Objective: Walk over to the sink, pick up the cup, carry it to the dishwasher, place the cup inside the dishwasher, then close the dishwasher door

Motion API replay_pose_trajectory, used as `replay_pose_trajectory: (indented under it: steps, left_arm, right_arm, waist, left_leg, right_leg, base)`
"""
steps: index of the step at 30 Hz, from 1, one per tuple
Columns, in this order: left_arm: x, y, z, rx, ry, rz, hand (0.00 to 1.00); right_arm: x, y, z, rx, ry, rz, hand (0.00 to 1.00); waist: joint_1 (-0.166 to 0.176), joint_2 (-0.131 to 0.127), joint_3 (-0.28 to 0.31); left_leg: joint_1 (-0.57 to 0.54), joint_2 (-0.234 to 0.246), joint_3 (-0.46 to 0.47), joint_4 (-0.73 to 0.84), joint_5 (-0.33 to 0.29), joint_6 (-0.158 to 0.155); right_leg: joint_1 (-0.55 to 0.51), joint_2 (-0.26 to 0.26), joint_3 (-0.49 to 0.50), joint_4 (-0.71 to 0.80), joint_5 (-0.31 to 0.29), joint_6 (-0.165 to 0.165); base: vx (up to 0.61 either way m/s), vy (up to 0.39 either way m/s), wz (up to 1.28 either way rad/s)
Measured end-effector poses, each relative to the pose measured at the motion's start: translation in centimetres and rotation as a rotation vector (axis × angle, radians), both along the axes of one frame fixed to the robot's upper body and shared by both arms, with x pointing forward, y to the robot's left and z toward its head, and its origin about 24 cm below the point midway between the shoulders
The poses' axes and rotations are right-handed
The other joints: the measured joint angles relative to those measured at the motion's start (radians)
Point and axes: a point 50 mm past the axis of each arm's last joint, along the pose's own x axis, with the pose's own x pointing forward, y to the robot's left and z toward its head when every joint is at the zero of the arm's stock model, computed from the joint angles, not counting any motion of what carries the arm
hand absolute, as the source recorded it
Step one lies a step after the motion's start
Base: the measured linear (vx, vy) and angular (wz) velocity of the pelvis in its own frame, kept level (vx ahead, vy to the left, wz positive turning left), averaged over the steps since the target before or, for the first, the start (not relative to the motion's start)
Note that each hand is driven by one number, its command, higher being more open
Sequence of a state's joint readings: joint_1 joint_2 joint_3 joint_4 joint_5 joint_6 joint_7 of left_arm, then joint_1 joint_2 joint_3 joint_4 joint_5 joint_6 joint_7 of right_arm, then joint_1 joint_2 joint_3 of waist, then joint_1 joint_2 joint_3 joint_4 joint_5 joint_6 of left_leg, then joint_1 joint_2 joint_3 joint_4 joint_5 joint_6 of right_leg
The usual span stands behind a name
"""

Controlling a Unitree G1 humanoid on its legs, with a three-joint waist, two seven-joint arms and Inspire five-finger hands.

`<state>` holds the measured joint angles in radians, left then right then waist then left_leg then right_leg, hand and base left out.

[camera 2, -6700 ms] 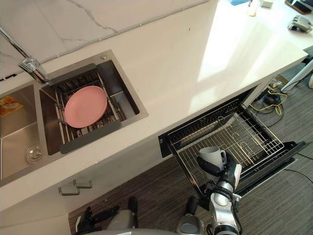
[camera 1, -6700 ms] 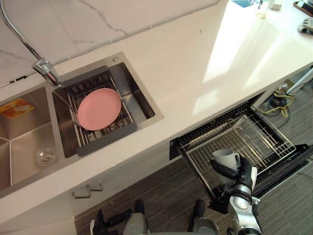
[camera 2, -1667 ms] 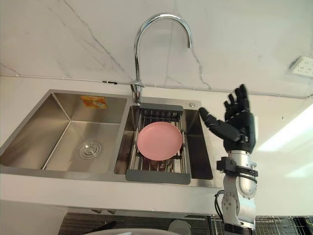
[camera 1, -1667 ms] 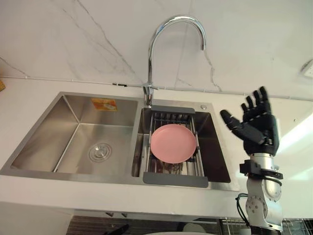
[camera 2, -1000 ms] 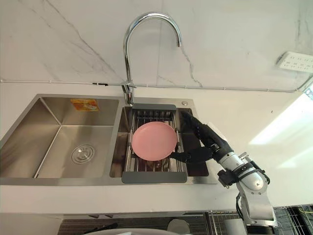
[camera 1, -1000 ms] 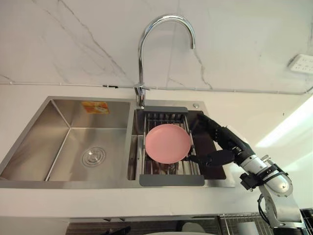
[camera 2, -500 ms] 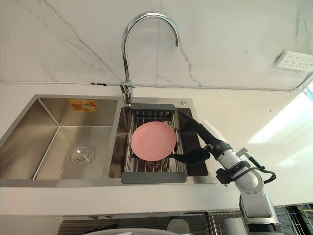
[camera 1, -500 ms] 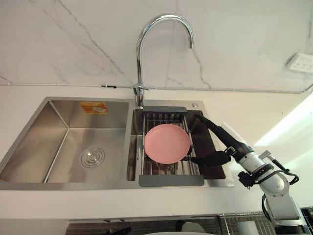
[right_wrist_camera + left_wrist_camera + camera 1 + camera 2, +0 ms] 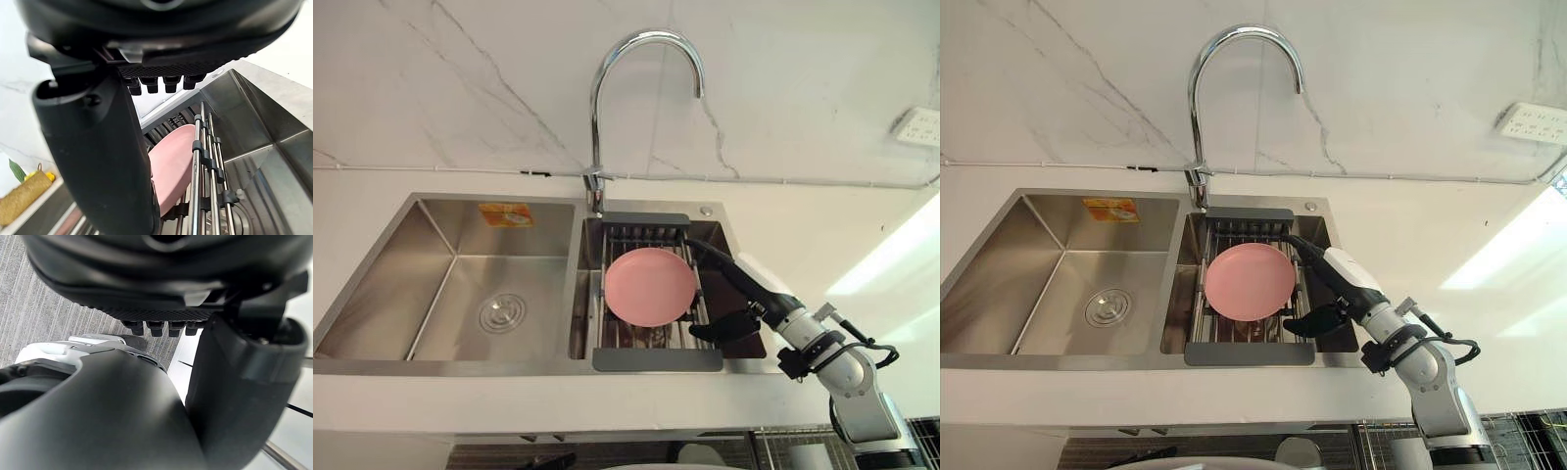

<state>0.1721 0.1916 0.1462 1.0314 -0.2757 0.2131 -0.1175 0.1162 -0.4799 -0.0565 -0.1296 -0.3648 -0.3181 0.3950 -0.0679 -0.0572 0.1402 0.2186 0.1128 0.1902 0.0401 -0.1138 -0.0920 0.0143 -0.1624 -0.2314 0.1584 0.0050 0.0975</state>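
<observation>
My right hand (image 9: 756,290) reaches into the sink's right basin (image 9: 741,294), open, fingers straight and level beside a pink plate (image 9: 649,286). Its thumb (image 9: 1312,321) points at the plate's near right edge; I cannot tell whether it touches. The plate lies on a wire rack (image 9: 656,359) that spans this basin. In the right wrist view the plate (image 9: 171,166) and the rack's bars (image 9: 201,147) show just past the fingers (image 9: 161,83). The left hand (image 9: 161,325) hangs low over grey floor, open and holding nothing. A pale rounded rim (image 9: 1298,452) peeks below the counter's front edge; I cannot tell what it is.
A tall chrome faucet (image 9: 607,98) arches over the divide between the basins. The left basin (image 9: 480,284) holds just its drain and an orange label. White counter (image 9: 862,245) runs to the right, with a wall socket (image 9: 918,125) above it. Wire racking (image 9: 1518,431) shows at the lower right.
Earlier my right hand held a white cup over the dishwasher rack; the camera then swung to the sink. The hand, raised and open, came down into the right basin and edged closer to the plate.
</observation>
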Motion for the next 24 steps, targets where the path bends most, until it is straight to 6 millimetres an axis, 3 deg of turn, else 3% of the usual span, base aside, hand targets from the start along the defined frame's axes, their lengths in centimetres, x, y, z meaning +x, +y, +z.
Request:
replay_pose_trajectory:
  steps: [24]
  left_arm:
    - [0.4,-0.2,0.0,-0.012,-0.006,-0.006,1.00]
  right_arm:
    - [1.0,3.5,-1.0,-0.244,-0.106,0.104,1.00]
  waist:
    - [0.025,-0.002,-0.001]
  left_leg:
    - [-0.015,-0.013,-0.041,-0.003,0.015,0.007]
  right_leg:
    - [0.001,-0.022,-0.037,0.019,-0.009,0.002]
  base:
    - [-0.01,-0.002,0.05]
